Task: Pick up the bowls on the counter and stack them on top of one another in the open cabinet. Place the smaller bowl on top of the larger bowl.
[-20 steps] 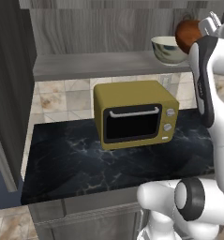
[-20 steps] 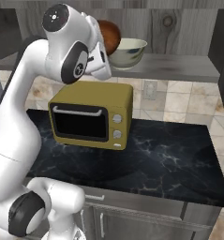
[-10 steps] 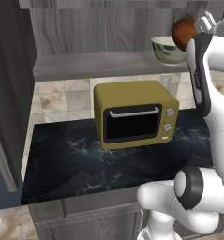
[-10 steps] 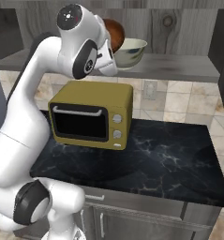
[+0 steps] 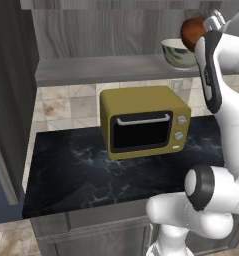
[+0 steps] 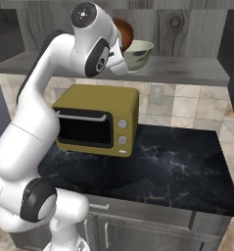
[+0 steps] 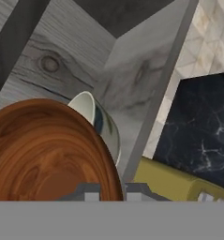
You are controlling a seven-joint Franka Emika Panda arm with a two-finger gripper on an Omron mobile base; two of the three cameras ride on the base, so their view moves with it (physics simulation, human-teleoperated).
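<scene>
One reddish-brown wood-grained smaller bowl (image 7: 48,150), rim clamped in the hand (image 7: 108,191), beside glossy cream larger bowl (image 7: 100,124).

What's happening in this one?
The white arm's gripper is shut on the rim of the small brown bowl, holding it up at the open cabinet's shelf, close above the larger cream bowl that already sits there. The yellow microwave stands on the black counter below.
</scene>
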